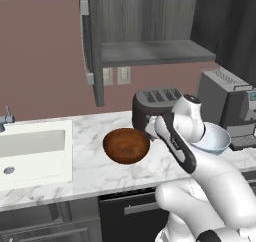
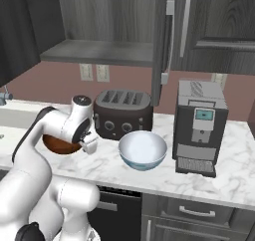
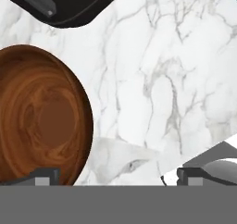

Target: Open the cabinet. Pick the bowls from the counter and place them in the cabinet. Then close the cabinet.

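Currently: cabinet open, both bowls on the surface, none shelved yet.

Left to right: sink (image 1: 35, 153), inset in the marble surface (image 1: 87, 171); wooden bowl (image 1: 126, 145), upright on the surface in front of the toaster (image 2: 123, 113); tool (image 3: 118, 176), jaws wide apart, one fingertip (image 3: 44, 176) over the wooden bowl's rim and the other over bare marble, holding nothing; white-and-blue bowl (image 2: 143, 150), upright just beside the coffee machine (image 2: 199, 126). Above: cabinet (image 2: 107, 33), doors swung open, grey shelf (image 1: 155, 52) bare. Done, by judgement: opening. Left: grasping and shelving each bowl, then closing the doors.
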